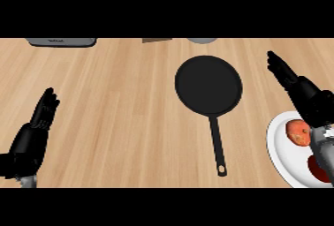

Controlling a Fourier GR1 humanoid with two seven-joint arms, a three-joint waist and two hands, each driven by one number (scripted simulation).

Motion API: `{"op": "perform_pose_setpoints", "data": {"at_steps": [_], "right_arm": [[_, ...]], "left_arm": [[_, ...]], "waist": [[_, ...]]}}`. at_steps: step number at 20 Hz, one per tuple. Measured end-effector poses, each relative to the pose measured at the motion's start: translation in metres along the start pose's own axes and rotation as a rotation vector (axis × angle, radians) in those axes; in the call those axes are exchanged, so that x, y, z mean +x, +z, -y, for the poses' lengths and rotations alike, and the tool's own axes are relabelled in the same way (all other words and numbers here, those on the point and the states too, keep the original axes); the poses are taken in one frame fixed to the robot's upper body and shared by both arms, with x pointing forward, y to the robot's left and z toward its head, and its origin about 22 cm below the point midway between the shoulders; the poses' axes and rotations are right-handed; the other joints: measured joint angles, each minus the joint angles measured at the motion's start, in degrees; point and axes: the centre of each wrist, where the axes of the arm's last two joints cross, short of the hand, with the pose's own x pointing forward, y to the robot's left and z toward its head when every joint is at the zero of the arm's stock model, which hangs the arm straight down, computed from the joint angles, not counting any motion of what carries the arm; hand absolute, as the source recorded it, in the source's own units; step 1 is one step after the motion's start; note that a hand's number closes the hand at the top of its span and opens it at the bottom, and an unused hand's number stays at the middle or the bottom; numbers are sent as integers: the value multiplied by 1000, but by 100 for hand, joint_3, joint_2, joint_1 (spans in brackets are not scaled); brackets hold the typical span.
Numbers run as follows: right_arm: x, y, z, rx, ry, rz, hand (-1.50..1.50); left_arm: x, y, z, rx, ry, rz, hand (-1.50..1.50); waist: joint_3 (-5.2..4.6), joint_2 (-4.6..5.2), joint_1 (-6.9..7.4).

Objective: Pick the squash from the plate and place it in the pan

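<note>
A white plate (282, 150) lies at the right edge of the head view, partly cut off. On it sits an orange-red squash (298, 132), with a darker red patch (316, 169) lower down. My right hand (306, 95) hangs just above and behind the squash, fingers straight and pointing away from me, holding nothing; its forearm covers part of the plate. A black pan (208, 86) rests in the middle of the counter, its handle (218, 148) pointing toward me. My left hand (32, 132) rests open at the lower left, fingers up.
A grey appliance (61, 41) stands at the far left edge of the wooden counter. A brown object (157, 39) and a grey round object (201, 40) sit at the far edge behind the pan.
</note>
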Motion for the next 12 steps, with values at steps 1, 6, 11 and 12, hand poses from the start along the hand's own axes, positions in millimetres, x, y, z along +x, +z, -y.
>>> {"op": "perform_pose_setpoints", "data": {"at_steps": [1,6,11,12], "right_arm": [[-6,-1,2,-34,-17,-10,-150],[-31,11,47,-520,-183,-69,-150],[-93,61,75,-998,-212,-430,-150],[-103,72,74,-1078,-234,-488,-150]], "left_arm": [[-1,0,-3,0,-10,-14,0],[-18,9,-11,11,-72,-117,0],[-33,23,-9,3,-82,-222,0],[-35,24,-8,-3,-80,-239,0]], "waist": [[-13,-38,-26],[-21,-128,-349],[-54,-147,-705],[-59,-165,-718]]}}
